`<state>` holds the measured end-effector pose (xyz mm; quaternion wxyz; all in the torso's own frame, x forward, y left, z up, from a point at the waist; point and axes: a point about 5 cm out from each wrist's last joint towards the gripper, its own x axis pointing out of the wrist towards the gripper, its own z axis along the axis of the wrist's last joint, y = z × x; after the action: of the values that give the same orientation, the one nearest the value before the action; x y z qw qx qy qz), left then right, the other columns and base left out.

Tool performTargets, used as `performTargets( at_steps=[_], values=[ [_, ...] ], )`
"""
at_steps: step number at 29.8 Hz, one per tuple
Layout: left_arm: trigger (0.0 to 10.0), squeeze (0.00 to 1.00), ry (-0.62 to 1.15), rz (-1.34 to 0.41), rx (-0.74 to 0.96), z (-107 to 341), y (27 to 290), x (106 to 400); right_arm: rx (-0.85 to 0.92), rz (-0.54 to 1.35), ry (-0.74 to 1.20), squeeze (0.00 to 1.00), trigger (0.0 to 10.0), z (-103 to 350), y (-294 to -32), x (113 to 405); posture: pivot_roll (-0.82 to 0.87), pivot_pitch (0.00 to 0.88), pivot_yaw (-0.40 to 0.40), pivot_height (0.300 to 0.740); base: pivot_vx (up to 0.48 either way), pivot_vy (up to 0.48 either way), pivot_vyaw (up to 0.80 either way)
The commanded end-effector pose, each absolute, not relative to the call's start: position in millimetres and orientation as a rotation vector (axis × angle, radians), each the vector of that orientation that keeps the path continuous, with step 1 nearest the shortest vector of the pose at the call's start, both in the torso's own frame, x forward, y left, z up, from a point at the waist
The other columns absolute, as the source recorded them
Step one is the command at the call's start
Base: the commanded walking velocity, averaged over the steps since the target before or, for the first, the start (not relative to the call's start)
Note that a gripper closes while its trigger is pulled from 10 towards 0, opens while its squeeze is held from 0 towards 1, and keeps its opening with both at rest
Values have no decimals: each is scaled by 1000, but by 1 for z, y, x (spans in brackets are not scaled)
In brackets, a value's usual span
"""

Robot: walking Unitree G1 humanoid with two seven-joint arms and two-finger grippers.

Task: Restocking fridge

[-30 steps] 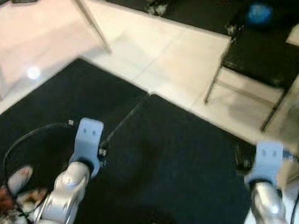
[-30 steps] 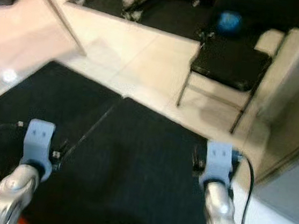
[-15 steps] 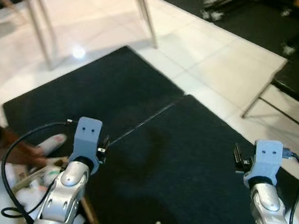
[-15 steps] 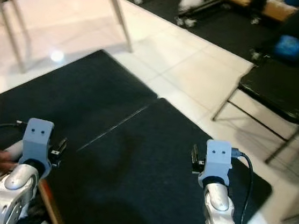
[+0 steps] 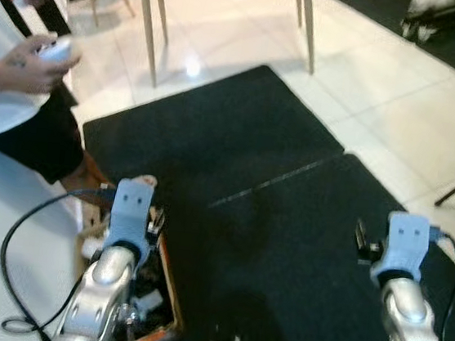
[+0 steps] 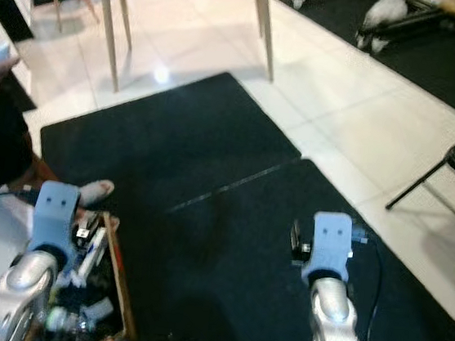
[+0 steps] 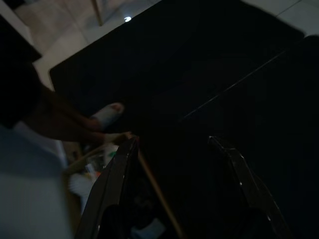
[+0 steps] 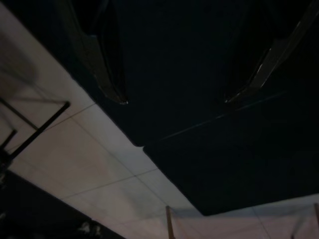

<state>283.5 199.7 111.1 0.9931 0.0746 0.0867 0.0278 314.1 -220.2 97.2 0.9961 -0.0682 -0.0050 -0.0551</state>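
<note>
A brown-edged box (image 6: 113, 277) holding several small packaged items sits on the floor at my lower left, under my left arm (image 5: 124, 233). In the left wrist view my left gripper (image 7: 172, 142) is open and empty, hanging over the box edge (image 7: 155, 191) and the black mat. My right gripper (image 8: 174, 99) is open too, with nothing between its fingers, above the black mat near its border with white tile. My right arm (image 5: 403, 260) is held forward over the mat.
A person (image 5: 21, 73) in a white top stands close on my left, holding white controllers, one foot (image 6: 96, 191) beside the box. Two black mats (image 6: 213, 152) cover the white tile floor ahead. Table legs (image 5: 150, 13) stand beyond them; a chair leg (image 6: 423, 186) is at right.
The view has swung to the left: the black chair has slid out at right, and the box and the person have come in at left. Both arms keep their pose.
</note>
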Motion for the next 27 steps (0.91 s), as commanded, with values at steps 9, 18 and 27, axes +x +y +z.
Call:
performTargets(
  at_steps=[9, 18, 27],
  values=[
    [10000, 0, 144, 98, 160, 112, 206, 283, -113, -69, -11, 0, 10000, 93, -213, 310, -73, 257, 106, 737, 215, 0, 0],
    [10000, 0, 143, 106, 161, 112, 207, 283, -122, -65, -10, 0, 10000, 92, -214, 309, -72, 258, 103, 737, 480, 0, 0],
    [10000, 0, 140, 107, 166, 111, 207, 282, -112, -57, -22, 0, 10000, 93, -213, 309, -71, 257, 101, 737, 480, 0, 0]
  ],
)
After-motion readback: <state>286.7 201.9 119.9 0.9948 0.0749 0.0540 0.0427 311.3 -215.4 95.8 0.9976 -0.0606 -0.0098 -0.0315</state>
